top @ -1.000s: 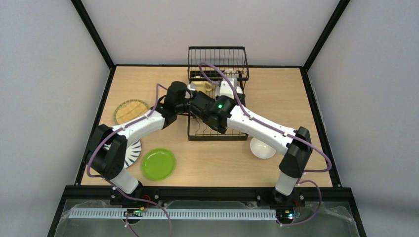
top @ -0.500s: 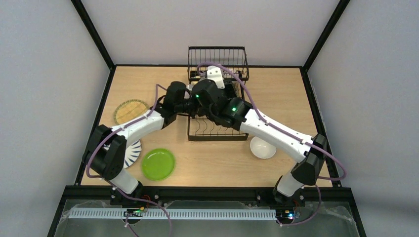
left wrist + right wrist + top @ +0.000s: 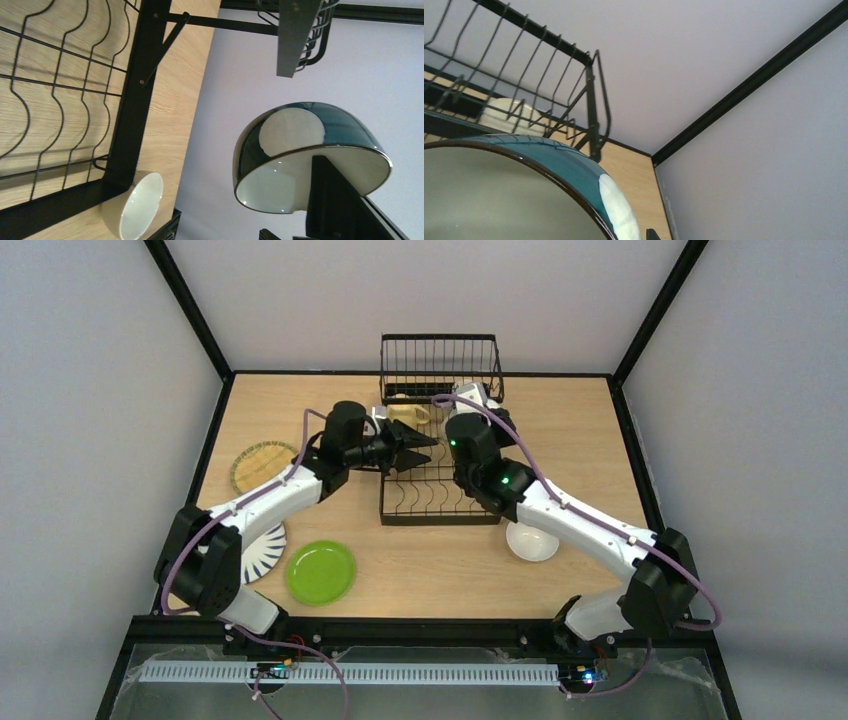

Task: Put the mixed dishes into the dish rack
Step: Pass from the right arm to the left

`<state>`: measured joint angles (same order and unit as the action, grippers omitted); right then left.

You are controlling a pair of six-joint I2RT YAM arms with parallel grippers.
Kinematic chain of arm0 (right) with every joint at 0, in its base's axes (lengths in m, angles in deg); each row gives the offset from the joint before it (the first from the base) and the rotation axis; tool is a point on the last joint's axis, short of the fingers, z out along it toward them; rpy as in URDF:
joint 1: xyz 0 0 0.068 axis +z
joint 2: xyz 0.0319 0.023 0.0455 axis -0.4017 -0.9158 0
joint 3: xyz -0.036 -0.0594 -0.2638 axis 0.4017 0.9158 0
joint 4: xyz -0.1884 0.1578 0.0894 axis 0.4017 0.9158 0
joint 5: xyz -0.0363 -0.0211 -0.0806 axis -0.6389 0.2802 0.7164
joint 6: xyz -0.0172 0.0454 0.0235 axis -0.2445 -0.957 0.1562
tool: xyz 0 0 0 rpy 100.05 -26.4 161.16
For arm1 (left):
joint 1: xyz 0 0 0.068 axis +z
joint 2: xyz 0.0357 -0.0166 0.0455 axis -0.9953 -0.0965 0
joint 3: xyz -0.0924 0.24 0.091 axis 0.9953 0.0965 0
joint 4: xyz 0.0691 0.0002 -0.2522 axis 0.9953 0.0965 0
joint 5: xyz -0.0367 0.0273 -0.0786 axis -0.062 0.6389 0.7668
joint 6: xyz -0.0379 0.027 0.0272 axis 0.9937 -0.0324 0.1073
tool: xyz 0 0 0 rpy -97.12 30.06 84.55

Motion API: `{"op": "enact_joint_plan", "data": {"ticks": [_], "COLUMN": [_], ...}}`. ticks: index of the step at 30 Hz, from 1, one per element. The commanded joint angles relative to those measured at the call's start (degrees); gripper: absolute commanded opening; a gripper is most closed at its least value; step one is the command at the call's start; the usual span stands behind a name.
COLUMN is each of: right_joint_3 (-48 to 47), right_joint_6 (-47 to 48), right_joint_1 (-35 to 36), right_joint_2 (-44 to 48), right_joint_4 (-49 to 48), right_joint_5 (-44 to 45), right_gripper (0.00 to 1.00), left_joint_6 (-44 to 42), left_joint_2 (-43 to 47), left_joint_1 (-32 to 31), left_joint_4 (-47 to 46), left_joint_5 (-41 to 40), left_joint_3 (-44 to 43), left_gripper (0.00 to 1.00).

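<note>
The lime green plate (image 3: pixel 321 572) lies flat at the left, not yet racked; the left gripper (image 3: pixel 422 450) hangs splayed and empty over the dish rack (image 3: pixel 440 502), probably ready to steady; the right gripper (image 3: pixel 478 405) pinches the blue bowl (image 3: pixel 320 135) by its rim, tipped on edge near the basket, likely for slotting.

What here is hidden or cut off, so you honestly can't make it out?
Blue bowl: top view, mostly hidden under the right arm's wrist; right wrist view, cut by the bottom edge.
Right gripper: left wrist view, one finger shows, the other is behind the bowl.
Black-striped white plate: top view, partly under the left arm.
White bowl: top view, right arm crosses its edge.
</note>
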<state>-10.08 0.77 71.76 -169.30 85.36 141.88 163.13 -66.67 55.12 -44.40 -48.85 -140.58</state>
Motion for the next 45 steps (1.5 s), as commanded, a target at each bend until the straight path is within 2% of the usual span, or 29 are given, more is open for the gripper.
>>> {"op": "enact_joint_plan", "data": {"ticks": [1, 8, 12, 25, 45], "right_joint_3": [4.8, 12.97, 14.26, 14.61, 16.82], "right_joint_6": [12.1, 26.27, 28.75, 28.13, 25.11], "right_joint_1": [-0.95, -0.92, -0.93, -0.96, -0.95], "right_joint_2": [3.55, 4.26, 4.15, 4.26, 6.73], "right_joint_4": [-19.04, -39.06, -42.7, -42.09, -39.01], "right_joint_5": [0.87, 0.24, -0.47, -1.4, -2.06], "right_gripper": [0.0, 0.0, 0.0, 0.0, 0.0], "left_joint_6": [2.91, 7.75, 9.62, 12.59, 10.86], "left_joint_2": [1.27, -0.11, -2.26, -9.94, -15.52], "left_joint_1": [-0.01, -0.02, -0.72, -5.18, -8.55], "left_joint_4": [-0.9, -3.97, -6.16, -7.31, -1.52], "left_joint_5": [1.83, 1.66, 0.69, -1.99, -5.44], "left_joint_3": [-2.22, -5.07, -7.43, -16.7, -25.91], "left_gripper": [0.97, 0.97, 0.98, 0.99, 0.97]}}
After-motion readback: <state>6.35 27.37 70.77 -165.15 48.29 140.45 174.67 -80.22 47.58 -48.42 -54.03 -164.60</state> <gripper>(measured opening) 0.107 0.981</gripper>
